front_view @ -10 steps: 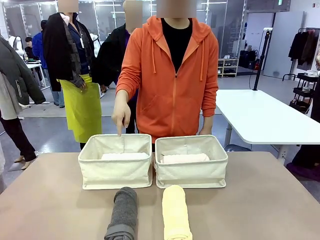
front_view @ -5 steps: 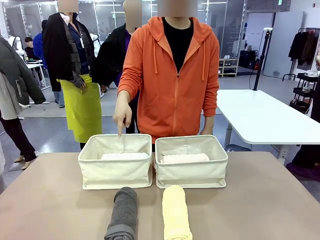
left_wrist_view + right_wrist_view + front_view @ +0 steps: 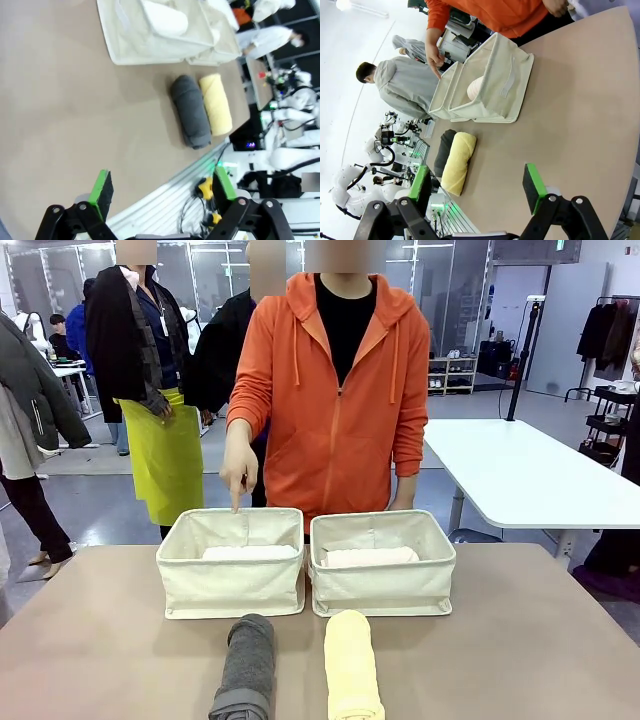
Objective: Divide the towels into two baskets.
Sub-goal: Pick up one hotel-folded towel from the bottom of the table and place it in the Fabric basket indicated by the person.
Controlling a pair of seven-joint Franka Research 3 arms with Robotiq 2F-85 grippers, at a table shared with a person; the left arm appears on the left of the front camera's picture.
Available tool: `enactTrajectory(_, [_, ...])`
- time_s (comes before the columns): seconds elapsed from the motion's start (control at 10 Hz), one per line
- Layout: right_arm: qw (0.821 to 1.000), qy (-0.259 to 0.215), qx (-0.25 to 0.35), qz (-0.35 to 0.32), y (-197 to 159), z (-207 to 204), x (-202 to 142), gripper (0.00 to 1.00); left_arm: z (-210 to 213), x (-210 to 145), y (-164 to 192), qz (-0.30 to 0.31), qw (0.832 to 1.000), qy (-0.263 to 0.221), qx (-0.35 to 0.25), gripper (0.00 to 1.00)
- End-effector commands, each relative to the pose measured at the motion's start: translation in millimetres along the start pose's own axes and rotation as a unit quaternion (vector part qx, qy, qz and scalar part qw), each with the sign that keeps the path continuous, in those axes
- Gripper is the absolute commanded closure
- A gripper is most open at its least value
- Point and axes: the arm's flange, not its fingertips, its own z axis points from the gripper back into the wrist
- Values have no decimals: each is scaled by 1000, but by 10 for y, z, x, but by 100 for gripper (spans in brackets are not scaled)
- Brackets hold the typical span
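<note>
Clearly the left fingers (image 3: 102, 187) and right fingers (image 3: 532, 187) gape wide, holding nothing.

Open lab hall, glass partitions (image 3: 462, 290) behind the brown table (image 3: 100, 640), white worktable (image 3: 520, 475) right of it, clothes rack (image 3: 612, 332) beyond, onlookers (image 3: 150, 370) far left.

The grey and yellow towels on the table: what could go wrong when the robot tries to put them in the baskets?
1. The person's hand points down at the far rim of the left basket; an arm lowering a towel there might bump it.
2. The dark grey towel and the yellow towel lie side by side near the front edge of the table; a clumsy grab could drag the neighbour or nudge one off.
</note>
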Motion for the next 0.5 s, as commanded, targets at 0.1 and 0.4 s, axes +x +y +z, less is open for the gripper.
enactTrajectory(0.1, [1000,5,-1,3,19,10,4,7,-835,-252,-550,34,992,111,44,0])
enactTrajectory(0.4, [1000,5,-1,3,19,10,4,7,-1659,-241,-895,49,981,160,95,0])
